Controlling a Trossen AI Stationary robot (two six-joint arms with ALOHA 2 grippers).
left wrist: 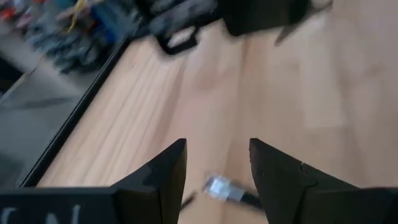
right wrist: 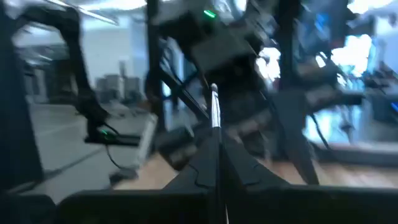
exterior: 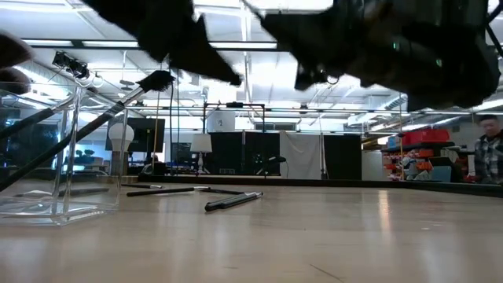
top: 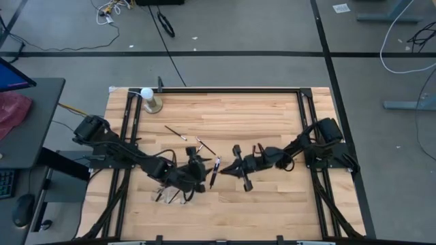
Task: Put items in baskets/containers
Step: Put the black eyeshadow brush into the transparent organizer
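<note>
Thin dark makeup brushes lie flat on the wooden table: one (top: 176, 131) toward the far side, two (top: 204, 145) near the middle, one (top: 216, 170) between the grippers. The clear organizer (exterior: 47, 157) stands at the near left, with several brushes (exterior: 94, 126) leaning on its rim. My left gripper (top: 195, 165) hovers open beside the organizer. A brush's silvery ferrule (left wrist: 222, 188) shows on the table between its fingers, untouched. My right gripper (top: 240, 167), at the table's middle, is shut on a brush (right wrist: 214, 109). My right gripper pinches a thin brush between its two fingers (right wrist: 205, 162). The silvery ferrule end (right wrist: 214, 106) sticks out past the fingertips, in line with the fingers. Which part of the handle lies in the hold is hidden by the fingers.
A white ball on a metal stand (top: 149, 99) stands at the far left corner. Black frame rails (top: 204, 89) run along the table's edges. Bare wood lies toward the far side and the near right. A person (exterior: 489, 153) stands in the room beyond the table.
</note>
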